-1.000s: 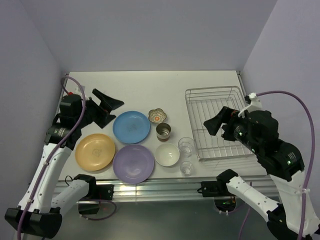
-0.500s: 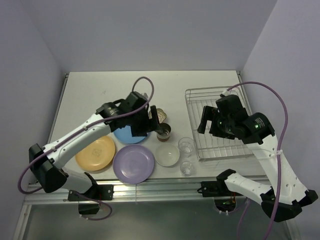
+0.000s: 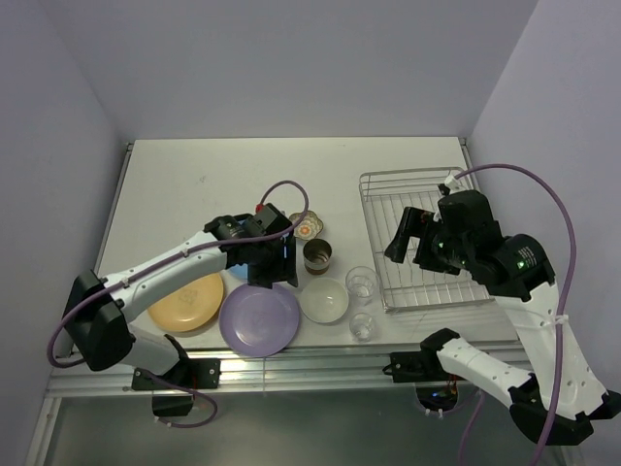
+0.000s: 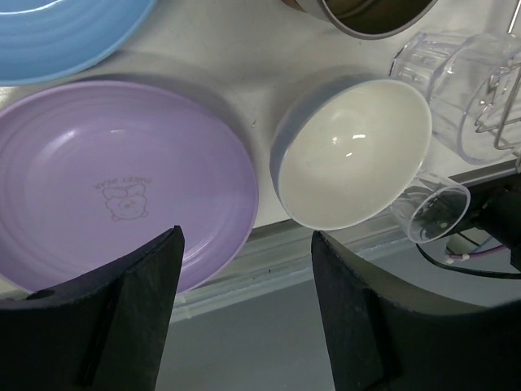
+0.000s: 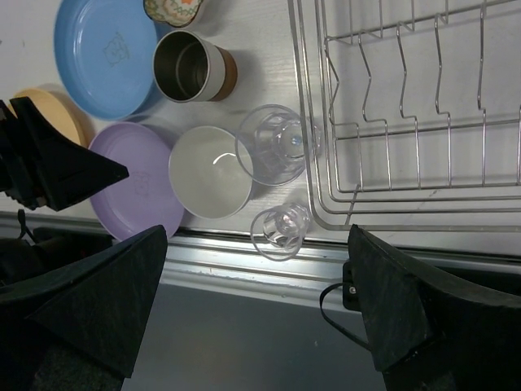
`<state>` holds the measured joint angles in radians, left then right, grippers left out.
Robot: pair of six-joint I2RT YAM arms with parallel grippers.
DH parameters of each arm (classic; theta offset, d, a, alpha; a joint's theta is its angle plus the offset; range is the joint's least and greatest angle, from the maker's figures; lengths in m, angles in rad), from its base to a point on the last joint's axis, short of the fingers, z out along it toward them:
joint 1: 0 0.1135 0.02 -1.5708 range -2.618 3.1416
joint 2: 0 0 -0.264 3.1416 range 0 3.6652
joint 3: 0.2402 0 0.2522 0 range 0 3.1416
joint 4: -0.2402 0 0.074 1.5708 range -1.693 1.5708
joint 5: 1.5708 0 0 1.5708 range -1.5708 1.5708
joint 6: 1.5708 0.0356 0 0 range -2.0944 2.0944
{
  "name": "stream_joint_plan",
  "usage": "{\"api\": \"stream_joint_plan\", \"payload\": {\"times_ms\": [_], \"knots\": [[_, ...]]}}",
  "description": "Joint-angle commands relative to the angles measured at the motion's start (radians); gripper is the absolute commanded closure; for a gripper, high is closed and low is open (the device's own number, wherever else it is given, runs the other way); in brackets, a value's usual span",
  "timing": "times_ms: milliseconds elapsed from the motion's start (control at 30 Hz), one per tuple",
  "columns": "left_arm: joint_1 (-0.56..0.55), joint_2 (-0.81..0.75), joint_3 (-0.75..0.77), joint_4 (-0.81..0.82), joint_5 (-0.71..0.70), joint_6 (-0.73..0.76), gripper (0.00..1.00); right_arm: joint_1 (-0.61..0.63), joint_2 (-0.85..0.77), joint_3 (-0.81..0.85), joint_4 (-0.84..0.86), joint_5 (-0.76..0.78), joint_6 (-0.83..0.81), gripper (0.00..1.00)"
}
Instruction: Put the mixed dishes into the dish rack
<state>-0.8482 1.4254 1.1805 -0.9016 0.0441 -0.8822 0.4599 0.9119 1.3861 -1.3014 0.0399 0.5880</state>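
Top view, dish rack (image 3: pixel 408 175): right half of the frame, standing on the white table (image 3: pixel 194 175).
Top view, dishes: all on the table left of the rack. The purple plate (image 3: pixel 259 318), white bowl (image 3: pixel 324 300) and smaller glass (image 3: pixel 362 326) are along the near edge. The orange-yellow plate (image 3: pixel 179 303) is at lower left. The floral bowl (image 3: pixel 309 228), brown cup (image 3: pixel 317 256) and larger glass (image 3: pixel 361 283) are nearer the centre.
Top view, left gripper (image 3: pixel 272 275): over the far rim of the purple plate.
Top view, right gripper (image 3: pixel 400 241): over the rack's left side.
Left wrist view, left gripper: fingers apart, nothing between them. The purple plate's rim and the table's front rail show in the gap.
Left wrist view, dishes: purple plate at left centre, blue plate (image 4: pixel 65 32) at upper left just beside it, white bowl right of centre.
Right wrist view, right gripper: fingers spread wide at the lower corners, holding nothing.
Right wrist view, dish rack: upper right of the frame, with both glasses just beside its left edge.
Right wrist view, dishes: brown cup between the blue plate and the rack. The white bowl is at centre, and the larger glass overlaps its rim.
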Motion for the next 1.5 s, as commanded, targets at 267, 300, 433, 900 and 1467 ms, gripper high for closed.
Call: {"api": "stream_joint_plan", "payload": {"times_ms": [267,300,433,900,1467], "knots": [[-0.017,0.134,0.002,0.133,0.049,0.127,0.37,-0.007,-0.018,-0.002,0.042,-0.026,0.029,0.00],[-0.017,0.145,0.005,0.136,0.054,0.129,0.38,-0.007,-0.019,-0.002,0.040,-0.025,0.032,0.00],[-0.025,0.201,0.016,0.159,0.072,0.146,0.43,-0.009,-0.031,-0.002,0.033,-0.015,0.032,0.00],[-0.048,0.357,0.068,0.196,0.095,0.170,0.81,-0.009,-0.042,-0.016,0.016,0.000,0.016,0.00],[-0.046,0.132,0.231,-0.061,0.115,0.180,1.00,-0.010,0.061,-0.010,0.082,-0.274,-0.103,0.00]]}}
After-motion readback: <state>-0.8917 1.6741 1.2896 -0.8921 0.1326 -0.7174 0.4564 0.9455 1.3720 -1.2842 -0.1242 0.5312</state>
